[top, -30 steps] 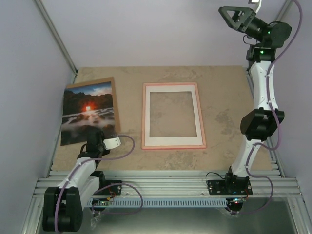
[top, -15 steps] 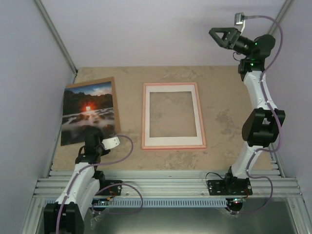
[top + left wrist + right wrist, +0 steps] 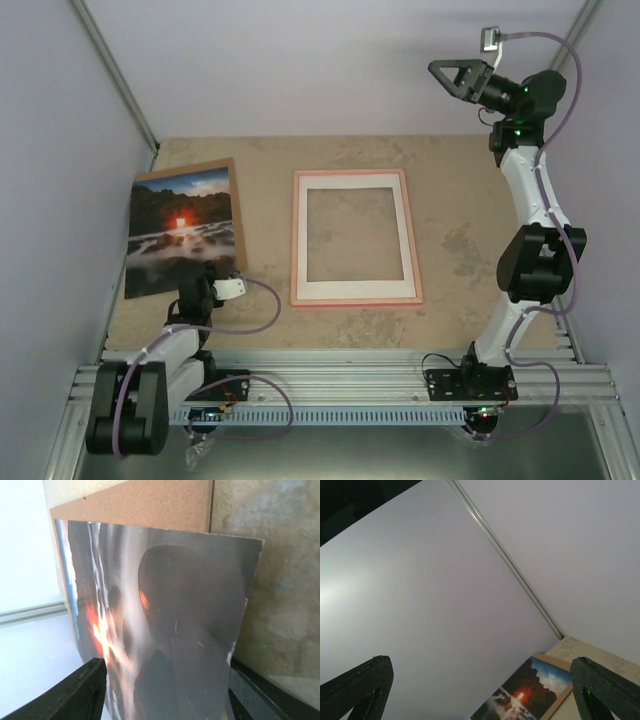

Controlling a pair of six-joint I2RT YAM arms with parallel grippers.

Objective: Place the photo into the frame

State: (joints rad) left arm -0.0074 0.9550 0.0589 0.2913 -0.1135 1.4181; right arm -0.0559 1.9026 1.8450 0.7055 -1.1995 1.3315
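Observation:
The photo (image 3: pixel 180 235), a dark landscape with a red-orange glow, lies on a brown backing board (image 3: pixel 236 215) at the left of the table. My left gripper (image 3: pixel 195 284) is low at the photo's near edge. In the left wrist view its fingers (image 3: pixel 70 695) stand wide open on either side of the photo (image 3: pixel 170 620), gripping nothing. The pink frame (image 3: pixel 352 300) lies flat at the table's middle, its opening showing the table. My right gripper (image 3: pixel 455 76) hangs high at the back right, open and empty, and its wrist view shows the photo (image 3: pixel 525 695) far below.
The brown backing board (image 3: pixel 150 505) juts out past the photo's far and right edges. A grey side wall (image 3: pixel 60 200) runs close along the photo's left. An aluminium rail (image 3: pixel 340 375) borders the table's near edge by the arm bases.
My left gripper has opened from shut and moved a little away from its base, leaving the photo on the board. The right arm swung left and lower, then held still.

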